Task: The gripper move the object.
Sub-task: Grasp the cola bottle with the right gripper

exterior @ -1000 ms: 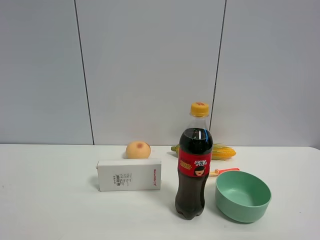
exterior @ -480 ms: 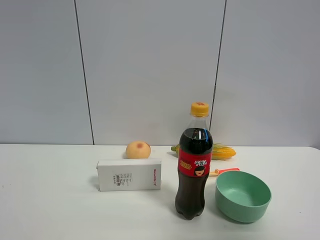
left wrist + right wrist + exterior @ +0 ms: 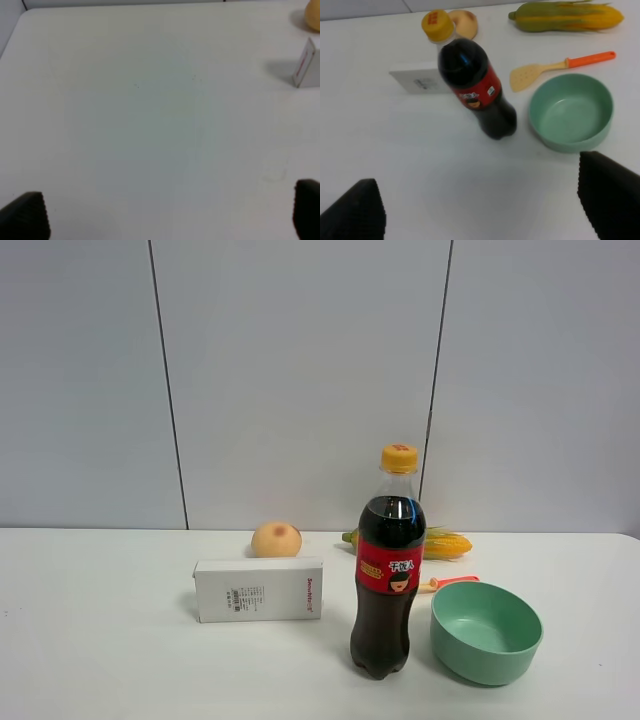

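The cola bottle [image 3: 389, 570] with a yellow cap and red label stands upright on the white table [image 3: 100, 640], between a white box and a green bowl. It also shows in the right wrist view [image 3: 472, 85]. No gripper shows in the exterior view. My right gripper [image 3: 480, 210] is open and empty, above the table on the near side of the bottle and apart from it. My left gripper [image 3: 170, 215] is open and empty over bare table at the left, far from the bottle.
A white box [image 3: 259, 589] lies left of the bottle, and its end shows in the left wrist view [image 3: 306, 65]. A green bowl [image 3: 486, 631] sits right of the bottle. Behind are a peach [image 3: 276, 539], a corn cob [image 3: 440, 543] and a spatula [image 3: 555, 67] with an orange handle.
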`<state>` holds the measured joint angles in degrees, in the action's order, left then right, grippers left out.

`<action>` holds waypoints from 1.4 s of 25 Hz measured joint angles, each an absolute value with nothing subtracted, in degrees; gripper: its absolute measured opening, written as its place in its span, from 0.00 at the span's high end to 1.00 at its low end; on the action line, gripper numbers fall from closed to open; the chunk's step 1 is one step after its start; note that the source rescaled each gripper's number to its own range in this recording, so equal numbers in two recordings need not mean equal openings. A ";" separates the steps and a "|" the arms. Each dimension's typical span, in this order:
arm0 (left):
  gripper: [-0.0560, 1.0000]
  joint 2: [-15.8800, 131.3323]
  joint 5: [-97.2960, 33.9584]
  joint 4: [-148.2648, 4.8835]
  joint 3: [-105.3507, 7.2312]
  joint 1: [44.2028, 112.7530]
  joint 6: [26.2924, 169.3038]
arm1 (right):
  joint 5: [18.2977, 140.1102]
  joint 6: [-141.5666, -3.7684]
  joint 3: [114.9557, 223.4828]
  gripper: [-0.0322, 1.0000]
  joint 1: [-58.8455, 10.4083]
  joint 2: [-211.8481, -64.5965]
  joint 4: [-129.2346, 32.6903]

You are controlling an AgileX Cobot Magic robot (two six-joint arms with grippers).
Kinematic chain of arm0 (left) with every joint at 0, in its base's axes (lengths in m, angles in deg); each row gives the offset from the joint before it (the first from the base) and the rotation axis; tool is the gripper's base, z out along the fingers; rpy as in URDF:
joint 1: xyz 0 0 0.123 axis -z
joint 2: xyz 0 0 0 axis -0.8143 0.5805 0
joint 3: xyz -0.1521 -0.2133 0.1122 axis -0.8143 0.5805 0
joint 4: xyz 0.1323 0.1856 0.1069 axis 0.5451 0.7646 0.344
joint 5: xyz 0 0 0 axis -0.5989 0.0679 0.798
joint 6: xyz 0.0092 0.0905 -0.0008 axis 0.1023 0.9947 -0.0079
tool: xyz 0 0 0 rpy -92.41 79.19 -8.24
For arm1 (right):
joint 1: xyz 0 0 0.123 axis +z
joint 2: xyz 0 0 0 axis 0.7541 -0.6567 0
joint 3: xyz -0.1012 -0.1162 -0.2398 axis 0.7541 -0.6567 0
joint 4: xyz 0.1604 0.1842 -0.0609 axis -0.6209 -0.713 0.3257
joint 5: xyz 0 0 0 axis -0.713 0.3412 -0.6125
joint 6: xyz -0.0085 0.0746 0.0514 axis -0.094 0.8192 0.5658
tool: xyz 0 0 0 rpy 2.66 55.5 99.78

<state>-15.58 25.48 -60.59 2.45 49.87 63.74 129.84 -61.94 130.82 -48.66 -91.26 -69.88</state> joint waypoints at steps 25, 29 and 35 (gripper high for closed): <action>0.00 -15.58 25.48 -60.59 2.45 49.87 63.74 | 113.06 -81.69 122.34 0.04 -48.66 -91.91 -72.06; 0.00 -15.58 25.48 -60.59 2.45 49.87 63.74 | 108.48 -82.61 121.88 0.04 -48.66 -91.98 -73.27; 0.00 -15.58 25.48 -60.59 2.45 49.87 63.74 | 97.74 -90.68 121.88 0.04 -48.66 -91.98 -85.95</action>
<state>-15.58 25.48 -60.59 2.45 49.87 63.74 97.74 -90.68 121.88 -48.66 -91.98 -85.95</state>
